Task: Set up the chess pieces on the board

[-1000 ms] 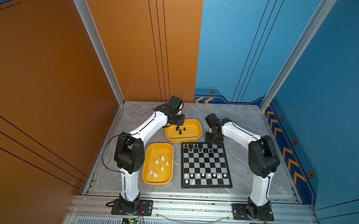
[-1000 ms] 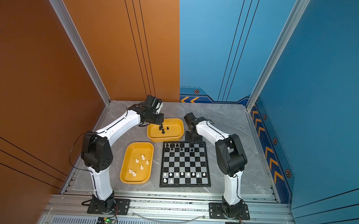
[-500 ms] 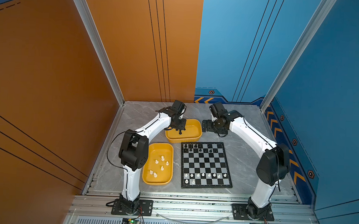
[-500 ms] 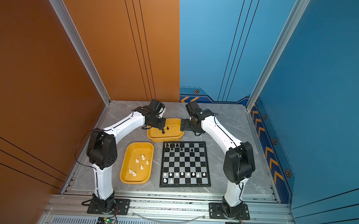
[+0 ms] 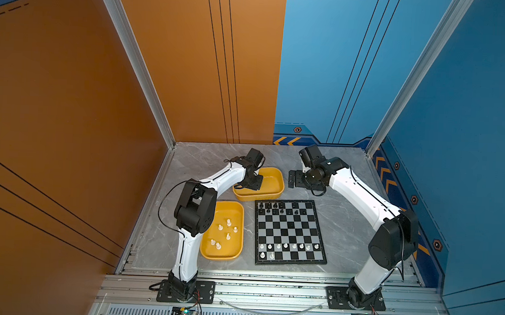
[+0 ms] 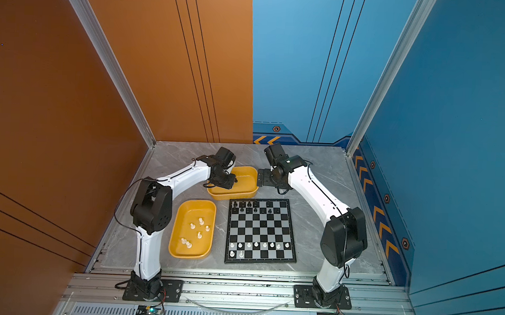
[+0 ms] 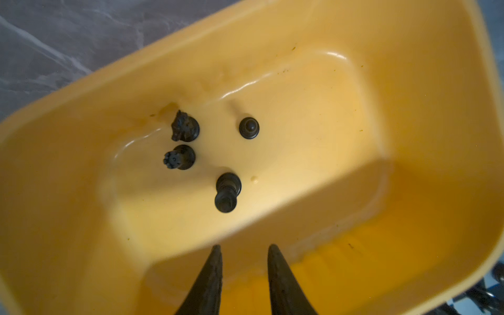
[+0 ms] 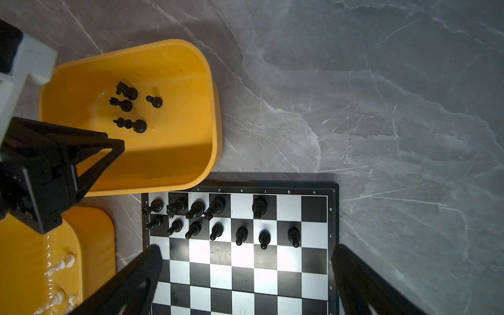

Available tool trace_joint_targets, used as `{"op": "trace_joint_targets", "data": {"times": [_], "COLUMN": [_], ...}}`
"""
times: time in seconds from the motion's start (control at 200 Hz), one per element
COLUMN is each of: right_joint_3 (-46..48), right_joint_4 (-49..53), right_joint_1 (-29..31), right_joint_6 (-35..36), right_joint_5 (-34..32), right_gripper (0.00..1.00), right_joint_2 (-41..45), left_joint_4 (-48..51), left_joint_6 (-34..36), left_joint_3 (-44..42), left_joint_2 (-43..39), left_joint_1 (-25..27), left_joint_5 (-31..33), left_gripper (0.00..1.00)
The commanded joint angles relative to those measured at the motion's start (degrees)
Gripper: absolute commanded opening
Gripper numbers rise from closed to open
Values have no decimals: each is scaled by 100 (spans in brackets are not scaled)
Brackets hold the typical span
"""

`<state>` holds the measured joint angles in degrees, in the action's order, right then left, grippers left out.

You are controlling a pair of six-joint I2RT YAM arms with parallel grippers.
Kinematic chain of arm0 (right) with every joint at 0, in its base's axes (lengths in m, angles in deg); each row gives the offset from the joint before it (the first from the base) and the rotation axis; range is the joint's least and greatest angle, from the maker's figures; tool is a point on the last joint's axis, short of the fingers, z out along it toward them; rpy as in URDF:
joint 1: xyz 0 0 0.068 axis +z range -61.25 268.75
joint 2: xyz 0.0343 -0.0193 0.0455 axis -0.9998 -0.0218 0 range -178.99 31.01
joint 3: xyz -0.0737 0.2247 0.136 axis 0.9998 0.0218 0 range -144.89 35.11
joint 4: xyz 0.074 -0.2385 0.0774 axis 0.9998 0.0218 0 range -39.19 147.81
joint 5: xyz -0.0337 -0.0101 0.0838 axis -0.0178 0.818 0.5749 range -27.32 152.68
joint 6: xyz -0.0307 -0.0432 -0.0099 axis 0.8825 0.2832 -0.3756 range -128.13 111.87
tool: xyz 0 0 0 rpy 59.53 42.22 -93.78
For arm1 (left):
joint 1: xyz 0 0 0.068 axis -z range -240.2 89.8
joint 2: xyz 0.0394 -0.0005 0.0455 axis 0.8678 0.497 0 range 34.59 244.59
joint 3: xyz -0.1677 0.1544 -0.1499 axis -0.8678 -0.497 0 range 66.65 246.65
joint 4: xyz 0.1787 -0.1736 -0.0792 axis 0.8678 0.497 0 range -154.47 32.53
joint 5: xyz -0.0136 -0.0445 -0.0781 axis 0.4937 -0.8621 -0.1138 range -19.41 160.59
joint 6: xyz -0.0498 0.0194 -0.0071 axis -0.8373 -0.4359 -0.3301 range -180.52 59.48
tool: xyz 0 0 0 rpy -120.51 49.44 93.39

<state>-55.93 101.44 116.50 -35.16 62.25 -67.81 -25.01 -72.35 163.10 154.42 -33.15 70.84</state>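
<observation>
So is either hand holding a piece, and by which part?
Nothing is held. The left hand is open over the black pieces in the tray; the right hand is wide open, empty.

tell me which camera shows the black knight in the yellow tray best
Left wrist view: close, nearly straight down on the black knight, nothing in front. Right wrist view shows it smaller, side-on. In both top views the left arm hides it.

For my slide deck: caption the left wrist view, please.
Left gripper, jaws slightly apart, hovers over a yellow tray holding four black chess pieces.
</observation>
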Motion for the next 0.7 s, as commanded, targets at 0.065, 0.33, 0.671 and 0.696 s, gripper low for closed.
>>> {"op": "trace_joint_targets", "data": {"times": [0.065,0.33,0.671,0.696], "right_joint_3": [258,437,454,452], "right_joint_4": [160,142,134,135], "right_joint_1": [16,-28,-76,-76], "right_joint_6": [-167,-196,-213,-216], "right_joint_5": [-241,-343,-332,-324], "right_gripper": [100,100,100,100], "right_joint_2": [339,513,514,514], "left_joint_4": [159,158,159,157], "left_joint_6": [75,129,160,164], "left_joint_3": [205,392,524,525], "left_joint_2": [299,449,510,511], "left_joint_1": [36,21,-14,-20], "left_joint_5": [195,230,287,280], "left_gripper": [30,30,31,31]}}
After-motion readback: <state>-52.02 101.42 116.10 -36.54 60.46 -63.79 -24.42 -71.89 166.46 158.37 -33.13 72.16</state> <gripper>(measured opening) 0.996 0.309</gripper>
